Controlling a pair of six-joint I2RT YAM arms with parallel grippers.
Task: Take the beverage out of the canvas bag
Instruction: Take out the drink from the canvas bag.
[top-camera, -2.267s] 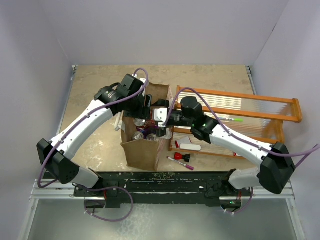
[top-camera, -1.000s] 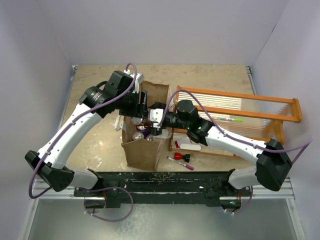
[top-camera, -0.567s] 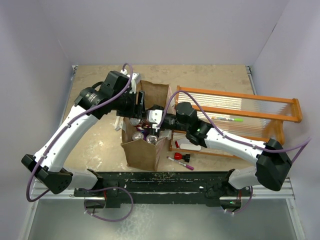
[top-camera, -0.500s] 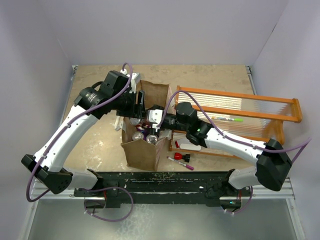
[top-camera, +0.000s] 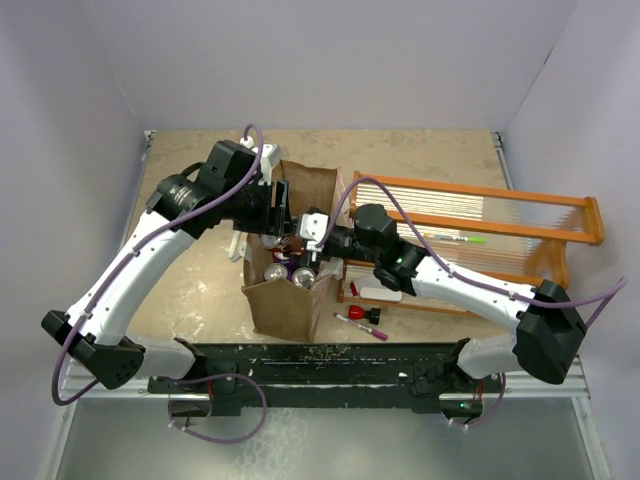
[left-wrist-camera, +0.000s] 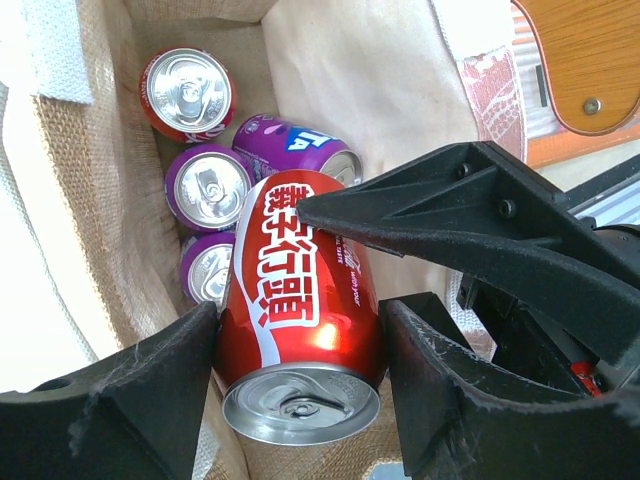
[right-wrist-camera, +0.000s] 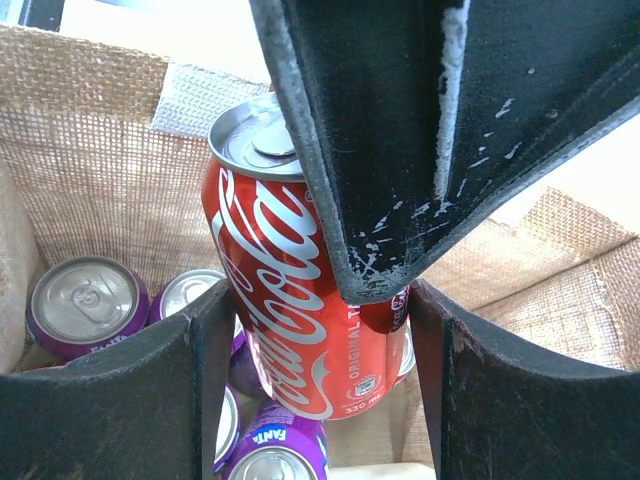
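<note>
Red can (left-wrist-camera: 300, 290) hangs over purple cans (left-wrist-camera: 207, 188) inside the canvas bag (top-camera: 285, 305), left jaws and right jaws both clenched on it crosswise; uneven pulls could twist it loose, dropping it back inside.

My right gripper (right-wrist-camera: 320, 305) has its two black fingers (right-wrist-camera: 100, 400) at the lower corners of the frame, close against either side of a red Coca-Cola can (right-wrist-camera: 280, 275) at centre. The can's silver top tilts toward the upper left. A broad black wedge (right-wrist-camera: 420, 120), scuffed white, comes down from the top edge across the can. Behind is the woven wall of the canvas bag (right-wrist-camera: 90, 170). At lower left, purple cans (right-wrist-camera: 85, 300) stand with their tops up.
</note>
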